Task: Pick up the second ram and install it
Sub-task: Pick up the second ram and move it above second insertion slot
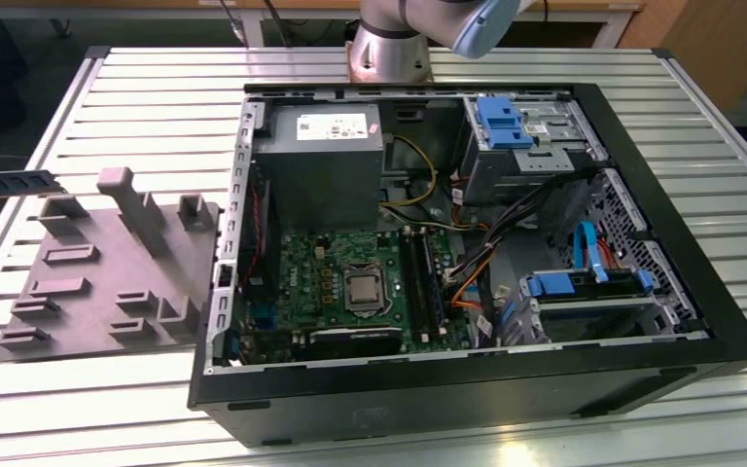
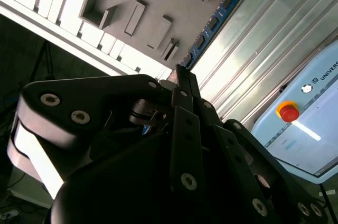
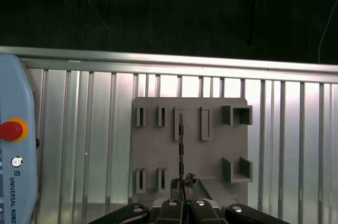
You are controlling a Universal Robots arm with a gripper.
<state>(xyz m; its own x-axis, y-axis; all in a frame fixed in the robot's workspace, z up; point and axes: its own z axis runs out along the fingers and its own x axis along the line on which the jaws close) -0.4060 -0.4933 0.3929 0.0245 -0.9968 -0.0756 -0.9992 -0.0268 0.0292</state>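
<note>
The second ram hangs in the air at the exterior view's left edge, above the far corner of the grey tray. My gripper is shut on one end of it. In the first wrist view the ram shows edge-on as a thin dark line over the tray. In the second wrist view the ram runs away from the gripper, and its blue-green face and row of dark chips show. The open computer case holds the green motherboard with its dark memory slots.
The tray's upright posts stand just below the held stick. A teach pendant with a red button lies on the slatted table beside the tray. Inside the case are a power supply, drive bays and loose cables.
</note>
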